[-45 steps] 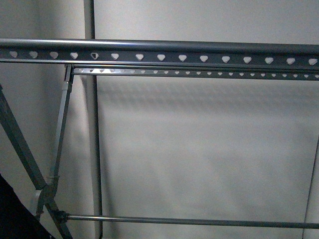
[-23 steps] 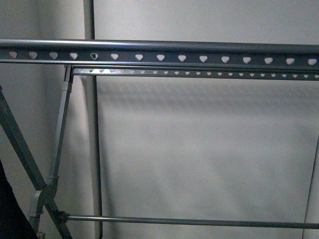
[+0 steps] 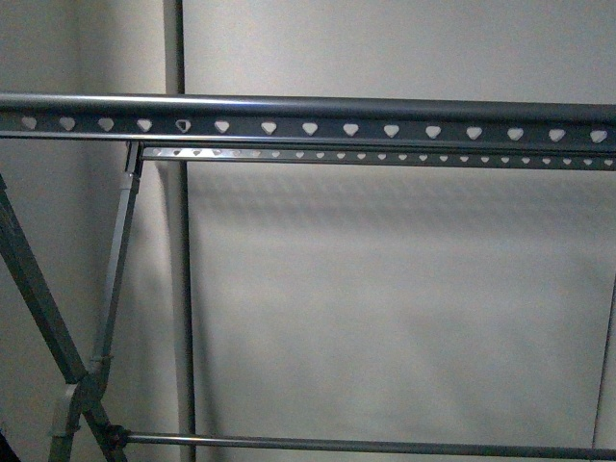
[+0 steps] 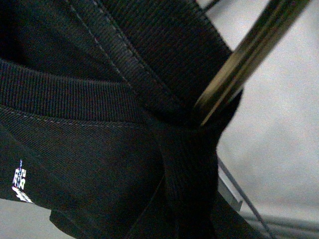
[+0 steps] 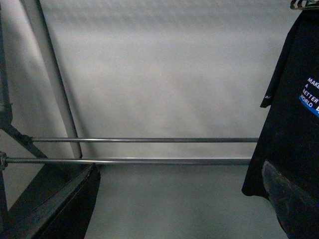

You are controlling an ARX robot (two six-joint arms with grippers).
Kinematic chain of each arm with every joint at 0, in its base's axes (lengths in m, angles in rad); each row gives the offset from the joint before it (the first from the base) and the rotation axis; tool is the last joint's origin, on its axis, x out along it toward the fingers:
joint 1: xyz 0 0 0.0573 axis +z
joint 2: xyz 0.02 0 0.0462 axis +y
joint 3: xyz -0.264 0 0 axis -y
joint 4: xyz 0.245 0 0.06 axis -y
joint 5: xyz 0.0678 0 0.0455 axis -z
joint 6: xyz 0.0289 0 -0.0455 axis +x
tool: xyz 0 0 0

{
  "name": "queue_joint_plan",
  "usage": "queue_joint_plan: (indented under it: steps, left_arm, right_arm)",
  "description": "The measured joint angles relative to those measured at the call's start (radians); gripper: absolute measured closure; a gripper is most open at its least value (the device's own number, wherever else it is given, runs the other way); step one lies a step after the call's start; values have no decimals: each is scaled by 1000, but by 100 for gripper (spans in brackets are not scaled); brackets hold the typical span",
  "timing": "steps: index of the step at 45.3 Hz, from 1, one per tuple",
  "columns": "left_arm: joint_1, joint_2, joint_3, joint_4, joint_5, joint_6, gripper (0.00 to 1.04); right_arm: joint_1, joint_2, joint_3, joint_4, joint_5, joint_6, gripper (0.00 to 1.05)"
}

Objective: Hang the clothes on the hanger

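Note:
The clothes [image 4: 99,124], a black T-shirt, fill the left wrist view, showing the ribbed collar and a bit of white print [image 4: 19,185]. My left gripper is shut on the cloth, which hides its fingers. A gold-coloured clothes hanger runs into the bunched fabric. In the right wrist view the black shirt [image 5: 289,134] hangs at one side, with its white lettering and blue stripe [image 5: 311,97] showing. My right gripper [image 5: 179,209] is open and empty, apart from the shirt. The hanger's top rail [image 3: 308,127], with its heart-shaped holes, spans the front view; neither arm shows there.
The rack's crossed legs [image 3: 48,318] stand at the left, with a lower crossbar [image 3: 366,446]. A second punched rail [image 3: 385,155] sits behind the top one. Two low bars [image 5: 139,151] run in front of the grey wall [image 5: 164,74]. An upright pole [image 3: 178,289] stands behind.
In the front view the rack has slid a little lower in the picture. The dark cloth at the bottom left corner has dropped mostly out of sight.

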Motion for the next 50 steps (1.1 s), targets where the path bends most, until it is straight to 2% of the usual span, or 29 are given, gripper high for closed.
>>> queue_joint_plan:
  steps: [5, 11, 15, 17, 20, 22, 25, 31, 39, 50]
  left_arm:
    - [-32, -143, -90, -71, 146, 110, 101]
    - [-112, -247, -142, -144, 409, 321, 101]
    - [-164, -240, -108, -266, 619, 558, 101]
    - [-186, -213, -69, -368, 723, 738, 101]
    - [-197, -167, -16, -483, 792, 945, 101]
    - [-201, -109, 45, -579, 799, 1184, 101]
    - [-202, -41, 111, -643, 795, 1439, 101]
    - [-213, 60, 214, -653, 769, 1787, 101]
    - [-266, 142, 318, -600, 741, 2066, 101]
    - [-357, 162, 375, -491, 726, 2228, 101]
  right_arm:
    - [0, 0, 0, 0, 0, 0, 7]
    - [0, 0, 0, 0, 0, 0, 7]
    - [0, 0, 0, 0, 0, 0, 7]
    - [0, 0, 0, 0, 0, 0, 7]
    - [0, 0, 0, 0, 0, 0, 7]
    - [0, 0, 0, 0, 0, 0, 7]
    - [0, 0, 0, 0, 0, 0, 7]
    - [0, 0, 0, 0, 0, 0, 7]
    - [0, 0, 0, 0, 0, 0, 7]
    - [0, 0, 0, 0, 0, 0, 7]
